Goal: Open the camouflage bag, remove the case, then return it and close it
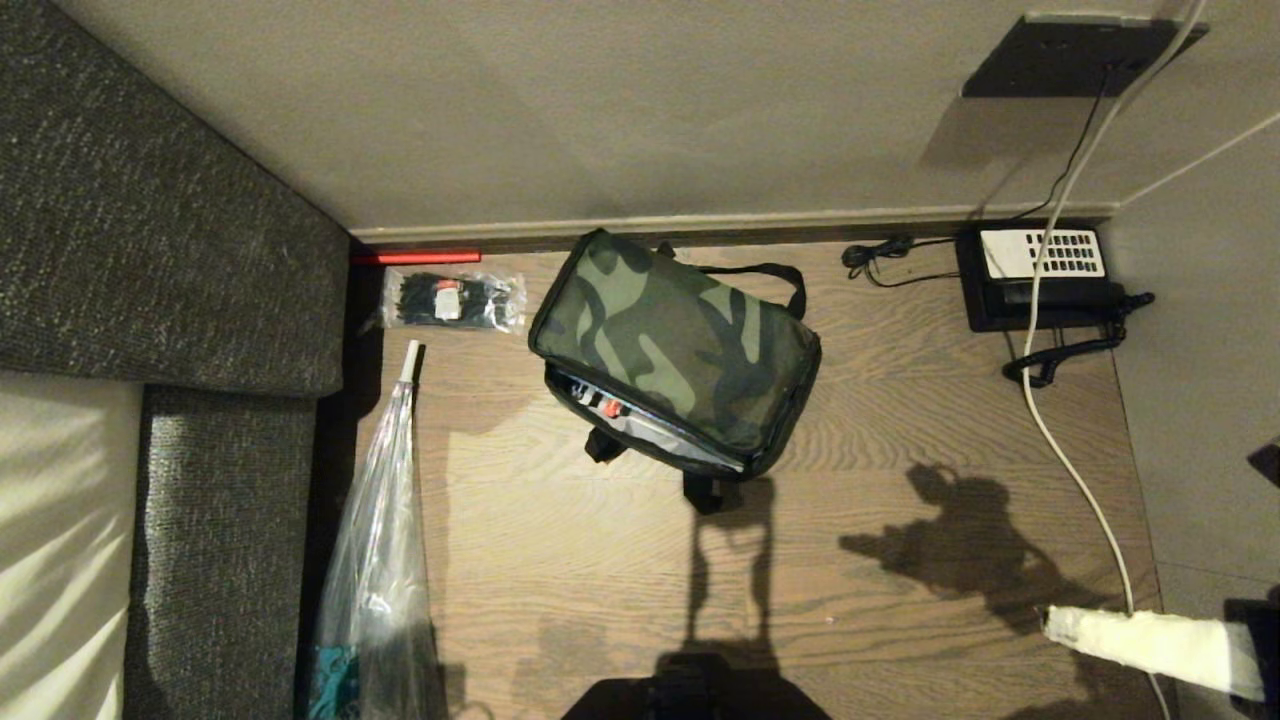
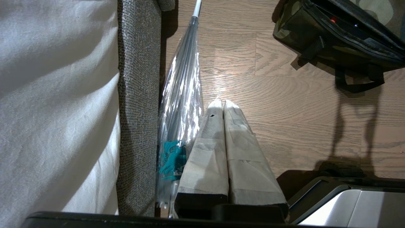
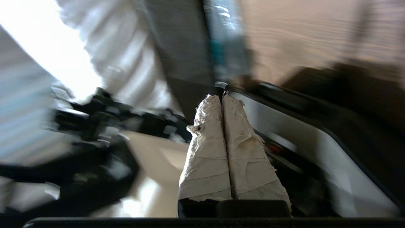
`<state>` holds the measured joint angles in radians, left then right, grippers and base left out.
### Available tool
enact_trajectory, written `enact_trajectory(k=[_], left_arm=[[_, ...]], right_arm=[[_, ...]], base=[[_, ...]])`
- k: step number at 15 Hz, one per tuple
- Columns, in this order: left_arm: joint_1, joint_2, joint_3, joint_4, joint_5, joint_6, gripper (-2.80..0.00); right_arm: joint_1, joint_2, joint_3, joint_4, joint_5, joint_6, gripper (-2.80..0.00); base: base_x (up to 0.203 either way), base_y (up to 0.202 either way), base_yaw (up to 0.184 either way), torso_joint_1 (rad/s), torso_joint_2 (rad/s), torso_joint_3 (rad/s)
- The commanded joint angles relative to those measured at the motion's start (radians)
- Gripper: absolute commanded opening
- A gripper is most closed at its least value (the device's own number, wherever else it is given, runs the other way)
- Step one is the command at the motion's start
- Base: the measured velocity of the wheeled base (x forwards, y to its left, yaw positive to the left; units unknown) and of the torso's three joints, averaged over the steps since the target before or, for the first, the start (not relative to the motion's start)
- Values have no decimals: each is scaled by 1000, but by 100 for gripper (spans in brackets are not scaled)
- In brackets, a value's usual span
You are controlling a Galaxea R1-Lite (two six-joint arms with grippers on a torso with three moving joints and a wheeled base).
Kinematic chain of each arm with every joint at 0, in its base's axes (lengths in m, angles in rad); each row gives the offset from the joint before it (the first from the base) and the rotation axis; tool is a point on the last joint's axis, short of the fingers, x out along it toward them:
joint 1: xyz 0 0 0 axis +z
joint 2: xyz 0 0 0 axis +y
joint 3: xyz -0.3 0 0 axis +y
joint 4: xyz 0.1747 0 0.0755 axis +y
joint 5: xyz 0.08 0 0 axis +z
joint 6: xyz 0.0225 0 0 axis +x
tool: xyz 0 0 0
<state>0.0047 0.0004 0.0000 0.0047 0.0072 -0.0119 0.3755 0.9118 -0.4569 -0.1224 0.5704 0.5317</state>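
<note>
Camouflage bag (image 1: pixel 680 345) on wood floor, no readable writing, right gripper (image 1: pixel 1050 622) closed, empty

Both tools closed: right tool (image 1: pixel 1052 620), left tool (image 2: pixel 221 102).

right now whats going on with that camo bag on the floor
Nothing is handling it. The camouflage bag sits on the wood floor with its lid slightly ajar, a red spot showing in the gap. The right hand is shut and empty, well off to the bag's right. The left hand is shut too, parked beside a wrapped umbrella.
</note>
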Motion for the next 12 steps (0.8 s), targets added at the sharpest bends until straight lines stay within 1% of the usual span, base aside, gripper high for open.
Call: enact_trajectory(k=[1, 2, 3, 4, 6, 7, 8, 9, 10, 11, 12], left_arm=[[0, -2, 3, 0, 0, 0, -280], [0, -2, 3, 0, 0, 0, -280], [0, -2, 3, 0, 0, 0, -280], [0, -2, 3, 0, 0, 0, -280], [0, -2, 3, 0, 0, 0, -280], [0, -2, 3, 0, 0, 0, -280], [1, -2, 3, 0, 0, 0, -280], [1, -2, 3, 0, 0, 0, -280], [0, -2, 3, 0, 0, 0, -280], [0, -2, 3, 0, 0, 0, -280], [0, -2, 3, 0, 0, 0, -280]], right_arm=[[-6, -207, 7, 163, -94, -93, -280], [-39, -275, 9, 253, -121, -167, -280], [-92, -338, 18, 338, -152, -245, -280], [-140, -404, 44, 408, -205, -309, -280], [-209, -526, 111, 500, -326, -373, -280], [-251, -576, 148, 528, -374, -400, -280], [-286, -611, 190, 533, -404, -419, -280], [-295, -620, 230, 501, -445, -424, -280], [-297, -625, 283, 412, -501, -428, -280], [-298, -627, 325, 315, -523, -442, -280], [-299, -628, 359, 246, -525, -490, -280]], base=[[0, 0, 0, 0, 0, 0], [0, 0, 0, 0, 0, 0], [0, 0, 0, 0, 0, 0], [0, 0, 0, 0, 0, 0], [0, 0, 0, 0, 0, 0], [0, 0, 0, 0, 0, 0], [0, 0, 0, 0, 0, 0], [0, 0, 0, 0, 0, 0], [0, 0, 0, 0, 0, 0], [0, 0, 0, 0, 0, 0], [0, 0, 0, 0, 0, 0]])
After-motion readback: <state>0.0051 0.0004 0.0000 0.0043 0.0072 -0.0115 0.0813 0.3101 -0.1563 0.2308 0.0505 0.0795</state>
